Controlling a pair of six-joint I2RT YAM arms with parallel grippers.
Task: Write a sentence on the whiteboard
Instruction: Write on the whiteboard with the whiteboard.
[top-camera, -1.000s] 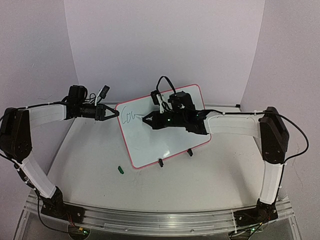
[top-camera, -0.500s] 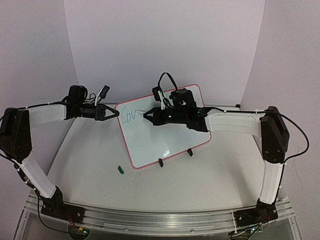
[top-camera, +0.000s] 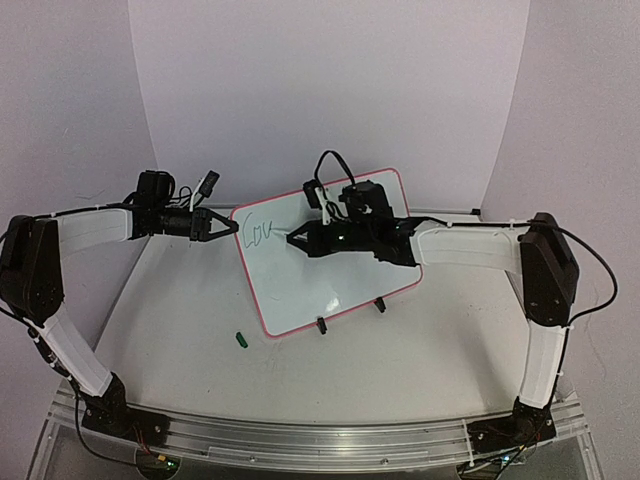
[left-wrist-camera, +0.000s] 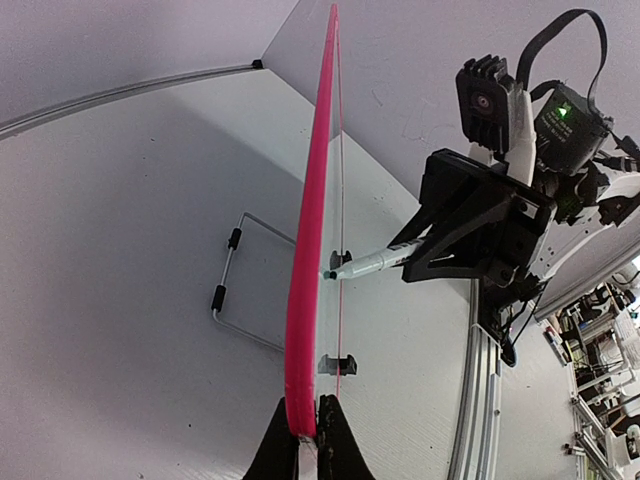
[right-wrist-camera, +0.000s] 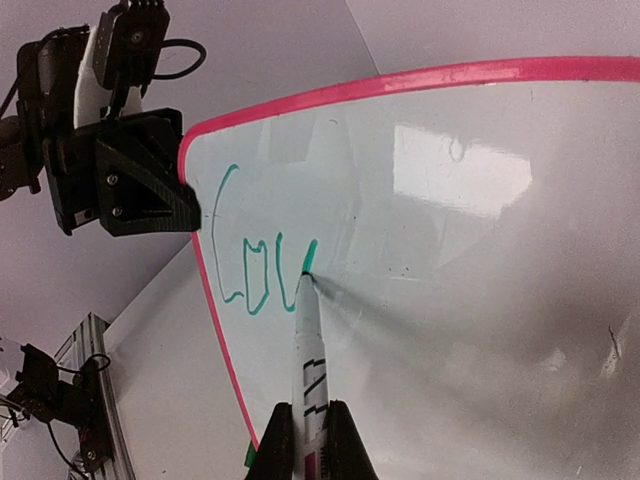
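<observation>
The whiteboard (top-camera: 300, 290), white with a red-pink frame and two black clip feet, stands tilted on the table. My left gripper (top-camera: 222, 227) is shut on its upper left edge; the left wrist view shows the pink frame (left-wrist-camera: 305, 300) edge-on between my fingers. My right gripper (top-camera: 300, 240) is shut on a white marker (right-wrist-camera: 308, 360) whose green tip touches the board. Green letters "Cou" (right-wrist-camera: 262, 275) stand at the board's upper left, also seen in the top view (top-camera: 257, 234). The marker also shows in the left wrist view (left-wrist-camera: 368, 264).
A small green marker cap (top-camera: 240, 340) lies on the table in front of the board's lower left corner. A wire stand (left-wrist-camera: 240, 290) props the board from behind. The metal rail (top-camera: 300, 440) runs along the near table edge.
</observation>
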